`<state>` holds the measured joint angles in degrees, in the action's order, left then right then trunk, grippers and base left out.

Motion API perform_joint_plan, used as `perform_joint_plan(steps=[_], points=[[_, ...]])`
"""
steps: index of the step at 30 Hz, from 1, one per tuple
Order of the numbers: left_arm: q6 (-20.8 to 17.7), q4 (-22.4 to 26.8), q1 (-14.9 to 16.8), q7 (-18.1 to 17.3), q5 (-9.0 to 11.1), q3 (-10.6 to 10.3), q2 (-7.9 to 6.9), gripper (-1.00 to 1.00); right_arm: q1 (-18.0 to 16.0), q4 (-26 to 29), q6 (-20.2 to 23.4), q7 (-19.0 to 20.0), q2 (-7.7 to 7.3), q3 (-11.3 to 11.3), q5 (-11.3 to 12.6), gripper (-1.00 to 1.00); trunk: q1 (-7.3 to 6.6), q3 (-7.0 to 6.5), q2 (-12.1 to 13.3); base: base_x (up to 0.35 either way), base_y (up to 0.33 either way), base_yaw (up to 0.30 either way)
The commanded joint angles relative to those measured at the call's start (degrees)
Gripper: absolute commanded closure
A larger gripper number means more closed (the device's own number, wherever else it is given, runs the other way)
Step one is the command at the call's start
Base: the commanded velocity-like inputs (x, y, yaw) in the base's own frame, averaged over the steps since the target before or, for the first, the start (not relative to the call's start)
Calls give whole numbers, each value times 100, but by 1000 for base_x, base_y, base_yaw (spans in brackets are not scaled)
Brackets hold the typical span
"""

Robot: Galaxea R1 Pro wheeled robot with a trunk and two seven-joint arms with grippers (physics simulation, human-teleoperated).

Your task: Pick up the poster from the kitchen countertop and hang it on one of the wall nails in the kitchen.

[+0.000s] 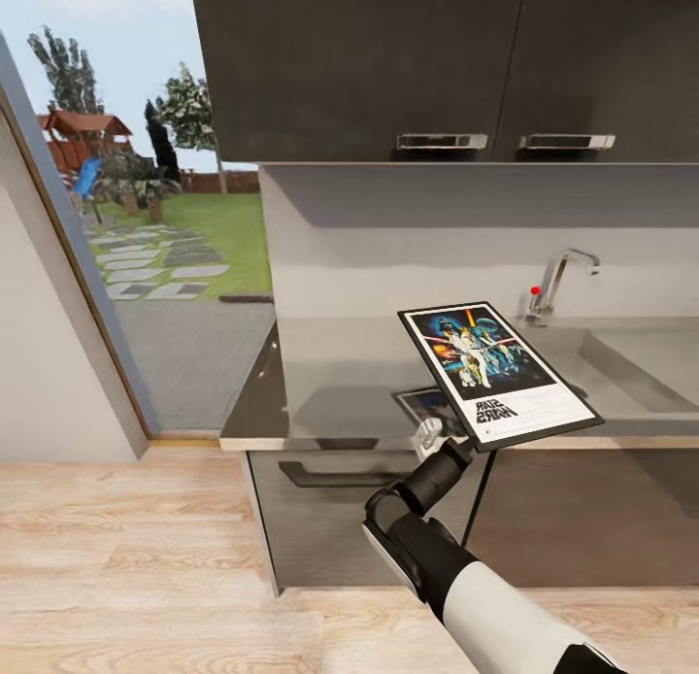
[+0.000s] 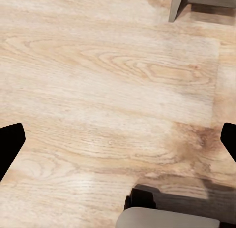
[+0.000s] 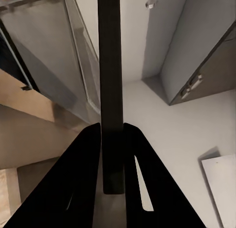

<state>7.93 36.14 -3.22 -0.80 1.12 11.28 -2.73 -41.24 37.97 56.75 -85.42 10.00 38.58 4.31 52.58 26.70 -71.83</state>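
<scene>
My right gripper is shut on the near edge of the poster. The poster is held tilted above the front of the grey kitchen countertop, artwork facing up and its STAR WARS lettering mirror-reversed to me. Its reflection lies on the slab beneath. In the right wrist view the poster appears edge-on as a black strip pinched between the two dark fingers. My left gripper is open over the pale wooden floor, fingertips far apart. The wall nails are out of view.
A steel sink and chrome tap sit at the counter's right. Dark upper cabinets hang above the grey backsplash. A glass door at left looks onto a garden. Lower cabinet fronts stand under the counter.
</scene>
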Motion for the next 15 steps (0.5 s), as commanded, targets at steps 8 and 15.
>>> perform_joint_plan(steps=[8,15], points=[[8,7,-3,-8,12,6,1,-100,-7,31,24,-19,0,18,50,100,-176,-139,319,0,0,0],[7,5,-3,-8,12,6,1,-100,-1,331,20,-19,0,18,44,100,-330,-265,600,0,0,0]])
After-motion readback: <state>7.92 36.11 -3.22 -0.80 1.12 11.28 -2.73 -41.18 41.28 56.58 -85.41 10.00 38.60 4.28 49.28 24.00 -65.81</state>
